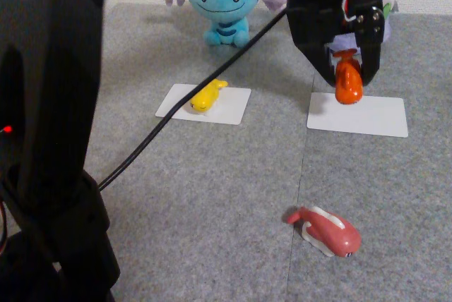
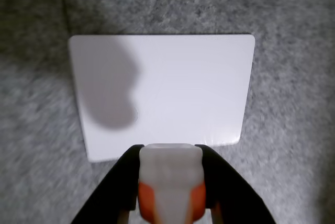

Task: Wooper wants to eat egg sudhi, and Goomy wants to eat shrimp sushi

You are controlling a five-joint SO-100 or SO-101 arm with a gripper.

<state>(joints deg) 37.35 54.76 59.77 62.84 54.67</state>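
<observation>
Gripper (image 1: 347, 80) hanging above the grey mat (image 1: 212, 203) in the fixed view, jaws closed on the shrimp (image 1: 348, 82), which is dangling nose-down just over the near-left part of the right white card (image 1: 367, 115). Shrimp is not touching the card; its shadow is falling on the card's left edge. In the wrist view the gripper (image 2: 170, 192) is pinching the shrimp (image 2: 170, 182) from both sides, white rice base facing the camera, orange showing at the flanks, with the card (image 2: 178, 88) lying below and a dark shadow sitting on its left half. Egg (image 1: 207, 95) is lying on the left white card (image 1: 205, 104), tail pointing up-right, directly in front of Wooper (image 1: 222, 2). Wooper is sitting upright at the mat's far edge, facing the camera. Goomy is mostly hiding behind the gripper; cannot make it out. A pinkish-red sushi toy (image 1: 326, 230) is lying on bare mat, well apart from both cards. A black cable (image 1: 183, 115) is crossing the mat diagonally.
</observation>
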